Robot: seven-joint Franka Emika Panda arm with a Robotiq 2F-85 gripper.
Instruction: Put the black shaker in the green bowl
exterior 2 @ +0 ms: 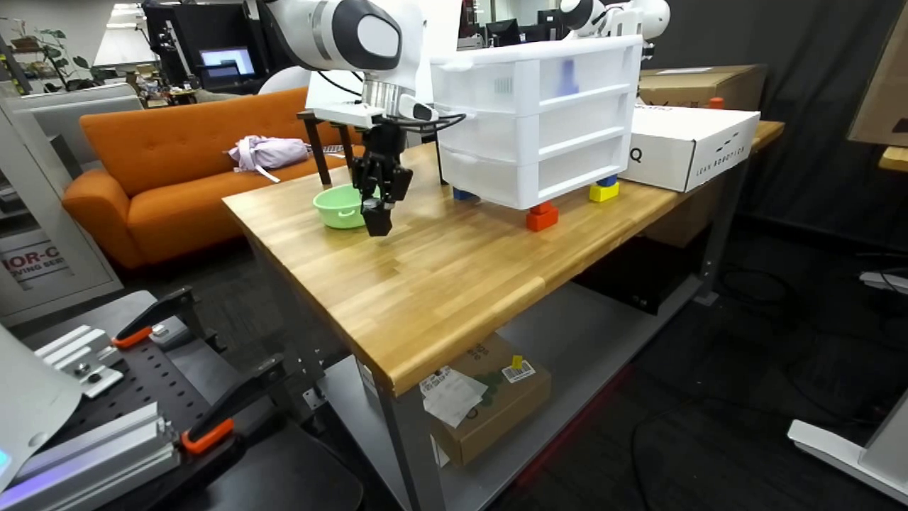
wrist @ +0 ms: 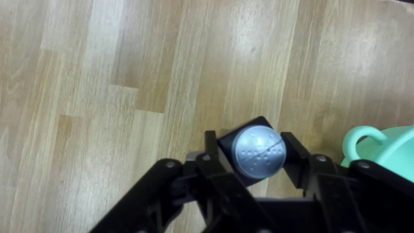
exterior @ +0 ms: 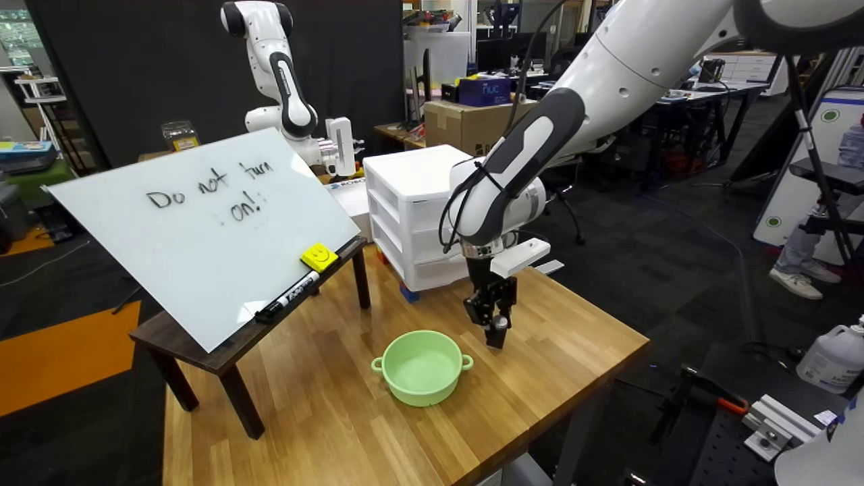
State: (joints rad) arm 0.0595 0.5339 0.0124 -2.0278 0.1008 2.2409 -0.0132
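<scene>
The black shaker [exterior: 496, 338] has a dark squarish body and a round silver perforated lid, seen from above in the wrist view [wrist: 258, 152]. My gripper [exterior: 493, 313] is shut on it, one finger on each side, and the shaker sits turned between the fingers. In an exterior view the shaker [exterior 2: 378, 221] hangs below the fingertips and seems slightly above the table. The light green bowl [exterior: 422, 397] stands upright on the table beside the gripper. In an exterior view the bowl [exterior 2: 339, 216] is partly behind the gripper. The wrist view shows only its handle side [wrist: 362, 131].
A white drawer unit [exterior: 439, 216] on coloured blocks stands behind the gripper. A tilted whiteboard [exterior: 202, 236] on a dark stand [exterior: 233, 351] is beyond the bowl, with a marker and yellow eraser [exterior: 318, 257]. The wooden table's edge [exterior: 594, 374] lies on the gripper's open side.
</scene>
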